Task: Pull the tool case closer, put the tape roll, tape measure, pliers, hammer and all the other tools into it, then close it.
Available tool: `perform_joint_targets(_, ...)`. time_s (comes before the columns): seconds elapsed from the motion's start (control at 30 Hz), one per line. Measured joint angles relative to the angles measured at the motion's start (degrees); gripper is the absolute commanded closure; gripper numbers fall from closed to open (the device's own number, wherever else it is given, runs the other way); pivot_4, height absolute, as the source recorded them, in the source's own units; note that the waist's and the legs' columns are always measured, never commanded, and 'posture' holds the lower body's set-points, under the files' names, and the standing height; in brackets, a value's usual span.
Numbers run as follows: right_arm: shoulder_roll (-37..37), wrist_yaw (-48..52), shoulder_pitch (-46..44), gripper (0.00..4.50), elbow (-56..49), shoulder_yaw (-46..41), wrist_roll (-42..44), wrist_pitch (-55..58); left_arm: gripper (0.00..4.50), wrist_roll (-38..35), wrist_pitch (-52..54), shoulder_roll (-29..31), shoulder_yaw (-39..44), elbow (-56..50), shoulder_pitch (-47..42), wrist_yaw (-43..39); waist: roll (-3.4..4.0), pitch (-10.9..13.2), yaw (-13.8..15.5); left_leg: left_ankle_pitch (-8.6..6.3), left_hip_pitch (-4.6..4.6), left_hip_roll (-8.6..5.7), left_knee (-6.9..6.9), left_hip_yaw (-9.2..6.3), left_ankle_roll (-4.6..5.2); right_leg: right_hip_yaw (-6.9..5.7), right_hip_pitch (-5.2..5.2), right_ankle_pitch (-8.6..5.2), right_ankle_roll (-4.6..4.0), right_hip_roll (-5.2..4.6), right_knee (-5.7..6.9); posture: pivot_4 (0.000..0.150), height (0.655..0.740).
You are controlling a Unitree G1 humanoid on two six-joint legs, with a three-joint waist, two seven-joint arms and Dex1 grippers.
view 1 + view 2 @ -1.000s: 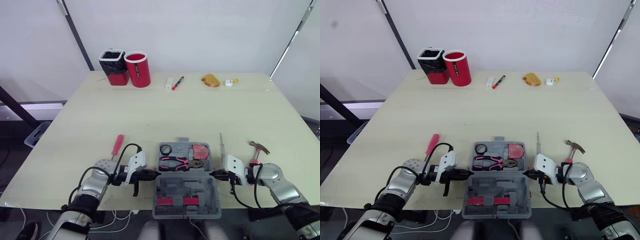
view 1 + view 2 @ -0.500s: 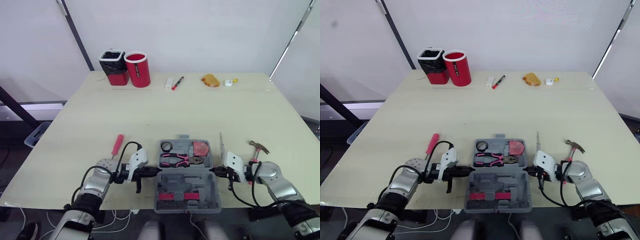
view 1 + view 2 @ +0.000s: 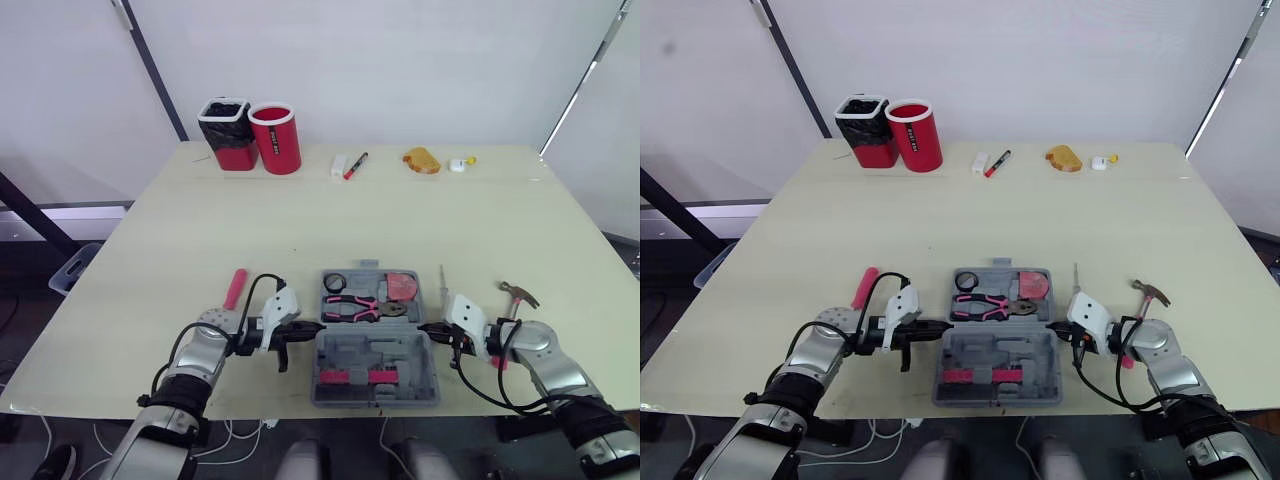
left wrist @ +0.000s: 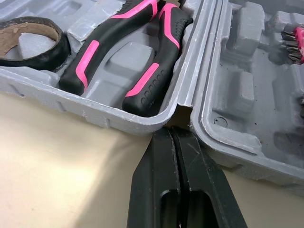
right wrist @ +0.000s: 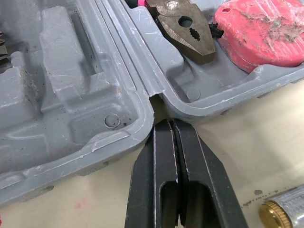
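The grey tool case [image 3: 372, 350] lies open near the table's front edge. Its far half holds a black tape roll [image 3: 334, 283], pink-handled pliers [image 3: 355, 305] and a red tape measure [image 3: 404, 286]. My left gripper [image 3: 312, 337] is shut, its tips pressed into the hinge notch on the case's left side [image 4: 172, 135]. My right gripper [image 3: 428, 331] is shut too, tips in the hinge notch on the right side [image 5: 166, 126]. A hammer [image 3: 517, 296] lies right of the case, a thin metal screwdriver [image 3: 442, 282] beside it, and a pink-handled screwdriver [image 3: 235, 288] to the left.
At the table's back stand a red cup [image 3: 275, 139] and a black-lined red bin [image 3: 227, 133]. A marker [image 3: 355, 165], a small white block [image 3: 338, 166], a tan lump [image 3: 421, 160] and a small white piece [image 3: 458, 164] also lie there.
Both grippers and the case between them have moved away from the front edge, farther onto the table. The cups at the back kept their place.
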Motion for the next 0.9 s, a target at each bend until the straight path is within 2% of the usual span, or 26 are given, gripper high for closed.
perform_joint_targets(0.63,0.16,-0.50,0.00,4.50,0.46,-0.47,-0.08,-0.27,4.47,0.92,-0.47,-0.56,0.06,0.63,-0.57,-0.11,0.00,0.00,0.15,0.00,-0.01,-0.04,0.00,0.00,0.00,0.00,0.00,0.01,0.01,-0.02,-0.01,0.150,0.7400)
perform_joint_targets(0.9,0.80,-1.42,0.00,4.50,0.47,-0.50,-0.31,-0.22,4.47,1.07,-1.77,-0.68,0.07,4.20,-2.84,-0.27,0.00,0.00,-0.06,0.00,0.00,-0.03,0.01,0.00,0.00,-0.01,0.00,0.01,0.02,0.01,0.01,0.150,0.7400)
